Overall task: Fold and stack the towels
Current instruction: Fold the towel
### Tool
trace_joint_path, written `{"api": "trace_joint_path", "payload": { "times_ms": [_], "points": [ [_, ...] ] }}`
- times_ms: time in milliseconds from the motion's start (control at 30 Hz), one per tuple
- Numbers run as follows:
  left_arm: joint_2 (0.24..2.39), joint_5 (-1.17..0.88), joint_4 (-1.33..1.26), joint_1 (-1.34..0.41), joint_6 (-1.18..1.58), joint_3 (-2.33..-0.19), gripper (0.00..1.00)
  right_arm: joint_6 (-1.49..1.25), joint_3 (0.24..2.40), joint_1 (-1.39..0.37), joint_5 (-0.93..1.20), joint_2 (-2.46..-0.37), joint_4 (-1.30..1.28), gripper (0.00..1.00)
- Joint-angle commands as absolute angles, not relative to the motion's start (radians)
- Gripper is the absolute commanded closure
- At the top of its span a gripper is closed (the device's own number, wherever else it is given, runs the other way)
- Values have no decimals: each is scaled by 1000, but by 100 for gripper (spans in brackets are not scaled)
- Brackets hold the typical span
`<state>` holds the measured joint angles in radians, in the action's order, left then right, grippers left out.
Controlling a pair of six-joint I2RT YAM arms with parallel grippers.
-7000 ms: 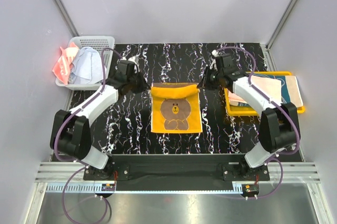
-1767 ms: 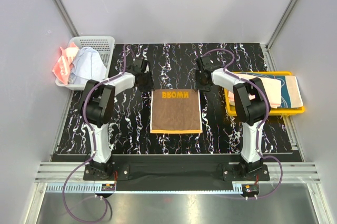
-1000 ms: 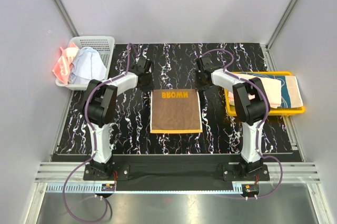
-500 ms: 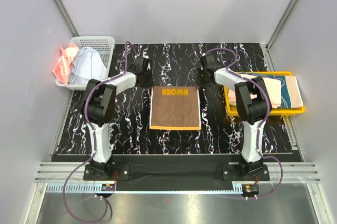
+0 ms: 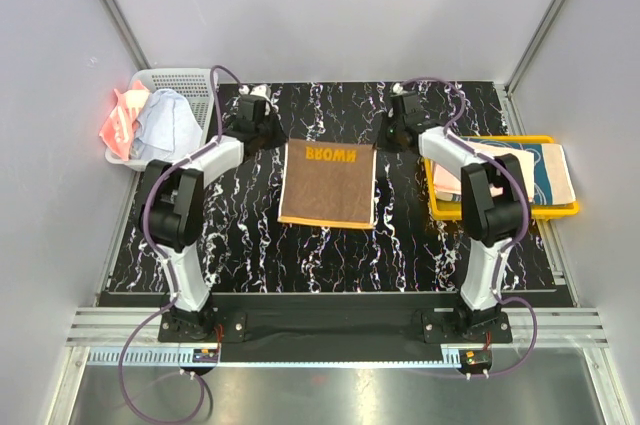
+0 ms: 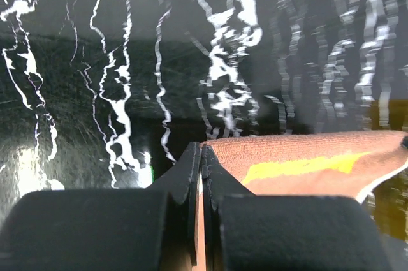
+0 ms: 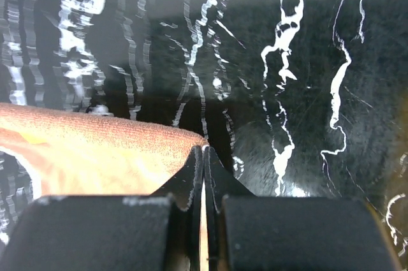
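The orange-yellow bear towel (image 5: 327, 185) shows its brown back with yellow letters and hangs stretched between both grippers above the black marble table (image 5: 250, 245). My left gripper (image 5: 262, 132) is shut on its far left corner (image 6: 299, 162). My right gripper (image 5: 392, 132) is shut on its far right corner (image 7: 95, 150). The coral pink (image 5: 120, 117) and light blue-white (image 5: 165, 125) towels lie in the white mesh basket (image 5: 195, 80) at the back left. The pale peach (image 5: 495, 163) and teal-and-cream (image 5: 548, 167) towels lie on the yellow tray (image 5: 500, 213) at the right.
Grey walls enclose the table on three sides. The arm bases sit on a black rail (image 5: 330, 320) at the near edge.
Seven seconds ago the towel lay bear side up. It now shows its brown back; both grippers have carried its far edge further back, and it sits slightly skewed.
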<state>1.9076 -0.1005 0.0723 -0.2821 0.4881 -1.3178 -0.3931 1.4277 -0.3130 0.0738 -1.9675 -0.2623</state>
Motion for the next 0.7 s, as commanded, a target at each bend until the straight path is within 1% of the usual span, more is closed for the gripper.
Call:
{"api": "trace_joint_path", "payload": {
  "times_ms": [0,367,667],
  "points": [
    [1799,-110,-44,-276,508,-1267,100,-400,1378,-308,94,-1841,-190,100],
    [1657,-38,-26,-310,549,-1043,100,-453,1140,-327,169,-1666,-130,100],
    [1537,23,-3,-357,552,-908,100,-462,1003,-380,167,-1566,-107,100]
  ]
}}
